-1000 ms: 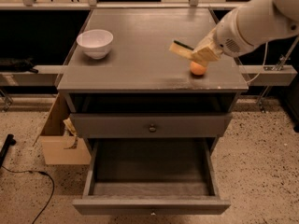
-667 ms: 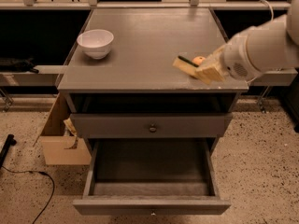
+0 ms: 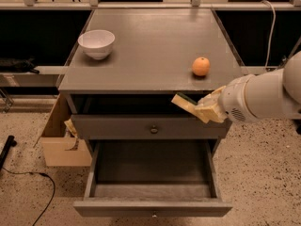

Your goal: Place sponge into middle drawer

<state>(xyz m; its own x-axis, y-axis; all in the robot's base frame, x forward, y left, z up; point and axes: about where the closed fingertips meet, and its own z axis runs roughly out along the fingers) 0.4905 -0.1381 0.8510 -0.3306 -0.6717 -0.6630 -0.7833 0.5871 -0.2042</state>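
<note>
The sponge (image 3: 185, 103), yellow foam with a dark green face, is held in my gripper (image 3: 203, 110), which is shut on it. The gripper and white arm (image 3: 263, 97) reach in from the right, in front of the cabinet's right front edge, just below the top surface. The sponge hangs at the level of the dark opening just below the cabinet top, above the right part of the closed drawer front. The drawer below that one is pulled out and shows its deep grey box with nothing visible in it.
A white bowl (image 3: 96, 43) stands at the left of the cabinet top (image 3: 150, 46). An orange fruit (image 3: 201, 66) sits near its right front. A cardboard box (image 3: 61, 142) stands on the floor left of the cabinet, with a black cable (image 3: 33, 175) beside it.
My gripper has carried the sponge off the cabinet top, down and forward past the front edge, to in front of the drawers. The orange fruit is uncovered again.
</note>
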